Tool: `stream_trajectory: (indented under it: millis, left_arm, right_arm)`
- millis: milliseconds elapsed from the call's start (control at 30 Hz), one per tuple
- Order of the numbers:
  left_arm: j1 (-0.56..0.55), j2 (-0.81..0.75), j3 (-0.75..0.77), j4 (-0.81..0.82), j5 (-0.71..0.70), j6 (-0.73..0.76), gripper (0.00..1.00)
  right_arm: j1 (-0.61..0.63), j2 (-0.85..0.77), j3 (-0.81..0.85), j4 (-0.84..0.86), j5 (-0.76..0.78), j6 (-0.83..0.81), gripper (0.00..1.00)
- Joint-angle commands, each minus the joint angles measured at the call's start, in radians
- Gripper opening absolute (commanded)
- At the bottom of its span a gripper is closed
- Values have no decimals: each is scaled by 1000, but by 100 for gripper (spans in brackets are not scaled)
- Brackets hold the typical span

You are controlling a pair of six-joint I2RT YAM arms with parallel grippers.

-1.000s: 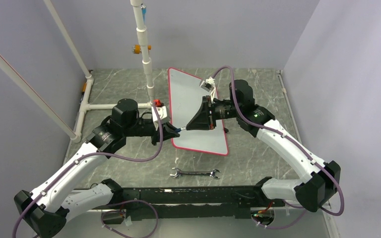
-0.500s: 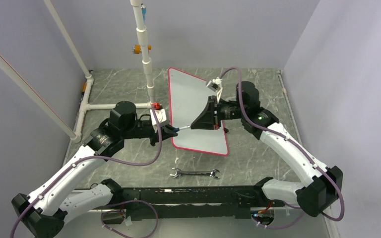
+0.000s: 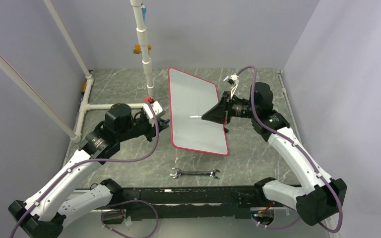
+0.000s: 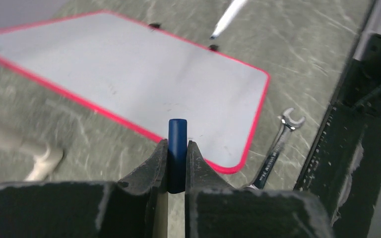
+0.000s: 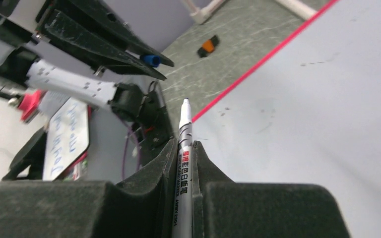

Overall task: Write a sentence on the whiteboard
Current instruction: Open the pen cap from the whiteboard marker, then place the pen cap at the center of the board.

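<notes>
The whiteboard (image 3: 198, 136) lies mid-table, its long side running far to near, with faint smudges on its white face. Over its middle, the right gripper (image 3: 209, 115) is clamped shut on a white marker (image 3: 197, 116). The bare tip points left; contact with the board cannot be told. Just left of the board, the left gripper (image 4: 177, 145) pinches a blue cap (image 4: 177, 131). A wrench (image 3: 195, 173) lies near the board's near edge, apart from it.

Robotics lab test cell, my left arm (image 3: 74, 168) and right arm (image 3: 297, 153) bolted to a black rail (image 3: 193, 193) at the near edge of a grey marbled table (image 3: 119, 89), blank lilac walls (image 3: 218, 29) on three sides, white pipe frame (image 3: 148, 69) towards the far left corner.
</notes>
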Motion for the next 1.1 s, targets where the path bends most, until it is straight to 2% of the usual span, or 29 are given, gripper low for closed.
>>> stream_trajectory:
  millis: [0,67,233,467,633,933,1067]
  left_arm:
    - [3,-31,-47,-28,-326,-202,0]
    - [2,-41,-79,-60,-466,-320,0]
    - [3,-79,-169,-160,-770,-603,0]
    - [5,-59,-362,-140,-935,-806,0]
    - [14,22,-426,-121,-961,-896,0]
    - [19,232,-384,-116,-927,-912,0]
    - [22,252,-403,-79,-913,-919,10]
  right_arm:
    - [-13,-3,7,-16,211,13,0]
    - [-21,-3,-5,-14,293,32,0]
    - [-47,-40,-52,8,386,71,0]
    - [-53,-72,-94,-19,495,82,0]
    - [-55,-79,-104,-57,525,71,0]
    - [-60,-117,-140,-69,613,66,0]
    - [-65,-142,-154,-77,657,64,0]
